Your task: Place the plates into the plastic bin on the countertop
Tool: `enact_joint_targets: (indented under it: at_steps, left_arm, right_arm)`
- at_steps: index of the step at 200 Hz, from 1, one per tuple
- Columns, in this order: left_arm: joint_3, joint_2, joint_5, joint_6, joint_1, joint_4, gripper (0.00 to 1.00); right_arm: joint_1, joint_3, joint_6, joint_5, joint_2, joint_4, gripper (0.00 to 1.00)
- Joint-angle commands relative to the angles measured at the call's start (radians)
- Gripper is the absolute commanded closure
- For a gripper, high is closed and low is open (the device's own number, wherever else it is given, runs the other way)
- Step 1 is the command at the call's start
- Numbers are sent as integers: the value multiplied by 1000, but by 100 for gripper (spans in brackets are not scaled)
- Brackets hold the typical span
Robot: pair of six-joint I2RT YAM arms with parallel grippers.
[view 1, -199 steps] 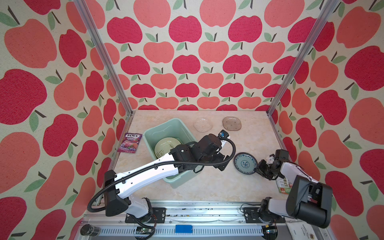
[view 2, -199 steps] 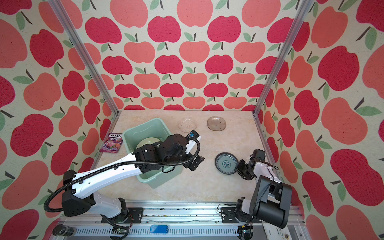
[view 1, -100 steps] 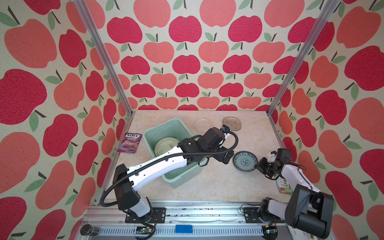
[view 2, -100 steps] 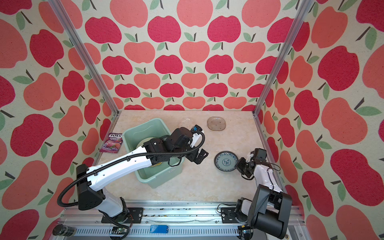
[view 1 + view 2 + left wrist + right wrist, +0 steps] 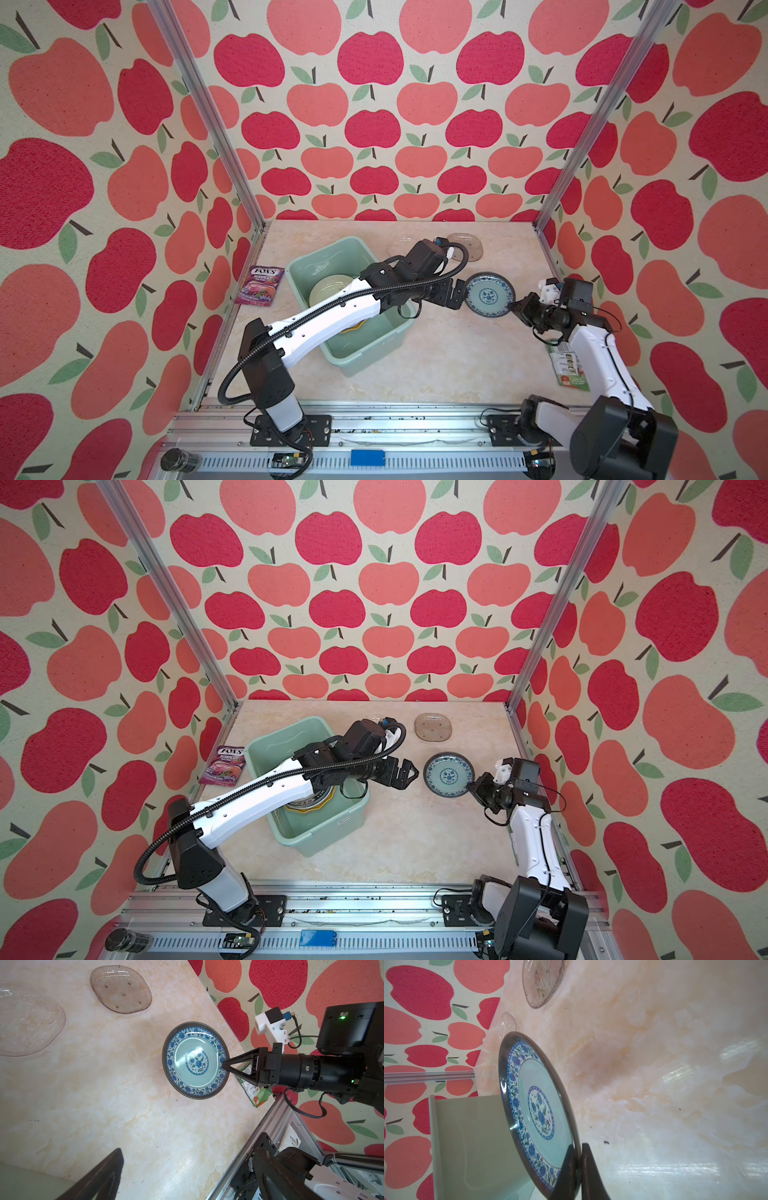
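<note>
**Left arm reaches past the bin (image 5: 365,357) toward the blue plate (image 5: 490,295)**

Since a second ago the left gripper (image 5: 409,771) has moved a little toward the back wall, still right of the bin. Its fingers are spread wide and empty, just short of the blue plate. The right gripper (image 5: 224,1065) is clenched on that plate's far rim, holding it tilted off the counter (image 5: 457,365), right of the bin. A cream plate (image 5: 328,286) lies inside the bin. Two glass plates (image 5: 122,989) sit on the counter beyond the bin's right corner.

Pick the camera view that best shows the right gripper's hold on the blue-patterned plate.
Left wrist view: the whole blue-patterned plate faces the camera, with the right gripper pinching its rim. The right wrist view shows the pinch close but the plate foreshortened. Both top views show it small.
</note>
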Motion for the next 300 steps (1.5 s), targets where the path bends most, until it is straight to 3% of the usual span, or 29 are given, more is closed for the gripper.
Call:
enact_joint_targets:
  at_steps: [1,61,113,180,280,300]
  left_arm:
    - [17,9,53,-61,23,22,2]
    - [-53,-7,124,-197,107,126,11]
    - [-81,11,167,-239,123,249,15]
    - [-131,9,170,-288,135,360,39]
    - [-218,-86,131,-345,138,417,92]
    - [-237,-114,140,-368,141,424,97]
  right_arm:
    - [32,84,47,-87,-31,-6,100]
    - [115,202,108,-146,-50,9,100]
    - [203,242,143,-171,-52,21,100]
    - [254,220,228,-209,-73,88,100]
    - [283,203,279,-248,-90,172,100]
    - [284,191,283,-278,-100,223,84]
